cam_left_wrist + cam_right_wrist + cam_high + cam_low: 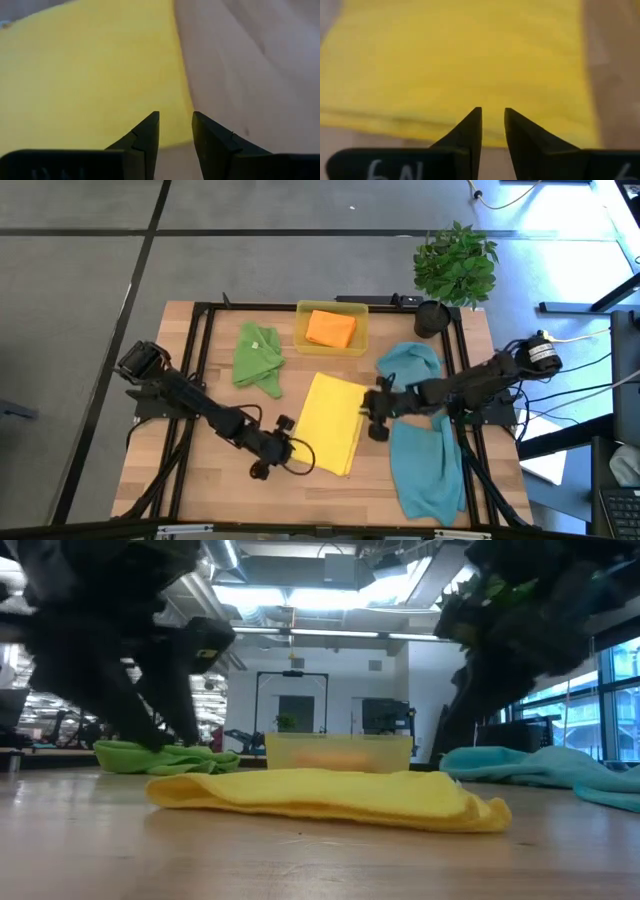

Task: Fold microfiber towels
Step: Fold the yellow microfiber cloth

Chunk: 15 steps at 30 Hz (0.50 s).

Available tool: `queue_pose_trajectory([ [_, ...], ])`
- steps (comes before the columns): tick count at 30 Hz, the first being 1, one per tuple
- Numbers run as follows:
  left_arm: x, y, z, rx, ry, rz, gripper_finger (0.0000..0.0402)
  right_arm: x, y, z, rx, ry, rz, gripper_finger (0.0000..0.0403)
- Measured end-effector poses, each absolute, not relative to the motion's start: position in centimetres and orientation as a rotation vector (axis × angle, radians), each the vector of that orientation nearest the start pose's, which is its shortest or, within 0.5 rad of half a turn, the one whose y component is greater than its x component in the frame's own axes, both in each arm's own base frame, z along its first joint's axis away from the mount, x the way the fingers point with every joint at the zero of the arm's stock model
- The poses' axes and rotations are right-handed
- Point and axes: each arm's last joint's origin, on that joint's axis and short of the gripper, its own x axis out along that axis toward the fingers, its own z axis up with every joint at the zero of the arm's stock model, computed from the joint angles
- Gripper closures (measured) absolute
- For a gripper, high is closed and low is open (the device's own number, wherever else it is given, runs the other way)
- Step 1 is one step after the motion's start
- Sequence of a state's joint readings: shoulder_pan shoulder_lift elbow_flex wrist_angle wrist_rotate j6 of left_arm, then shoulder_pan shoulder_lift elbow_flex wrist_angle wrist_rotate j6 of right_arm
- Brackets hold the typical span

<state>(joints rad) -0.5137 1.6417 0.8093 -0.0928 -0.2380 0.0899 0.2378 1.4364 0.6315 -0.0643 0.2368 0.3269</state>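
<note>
At mid-surface (200,490): yellow towel (335,420) lay folded flat | left tool (287,448) at its near-left edge, fingers slightly apart, holding nothing | right tool (372,412) at its right edge, likewise slightly parted, empty | both seemingly placed for another fold

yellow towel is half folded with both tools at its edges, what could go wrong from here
1. Both tools show a small gap with nothing in it: the left tool at the yellow towel edge, the right tool at the opposite edge. A pinch may catch only the top layer, undoing the fold.
2. The teal towels lie under the right arm, which might drag them.
</note>
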Motion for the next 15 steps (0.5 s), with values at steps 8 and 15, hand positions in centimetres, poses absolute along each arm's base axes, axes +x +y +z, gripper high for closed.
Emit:
queue_pose_trajectory([
  [8,25.6,-16.3,14.4,0.920,0.807,-0.385,0.0294,24.5,8.6,15.7,0.078,0.809,-0.110,0.0317],
  [15,25.3,-17.1,12.5,1.030,0.847,-0.378,0.0294,24.4,8.9,15.7,0.091,0.807,-0.110,0.0317],
])
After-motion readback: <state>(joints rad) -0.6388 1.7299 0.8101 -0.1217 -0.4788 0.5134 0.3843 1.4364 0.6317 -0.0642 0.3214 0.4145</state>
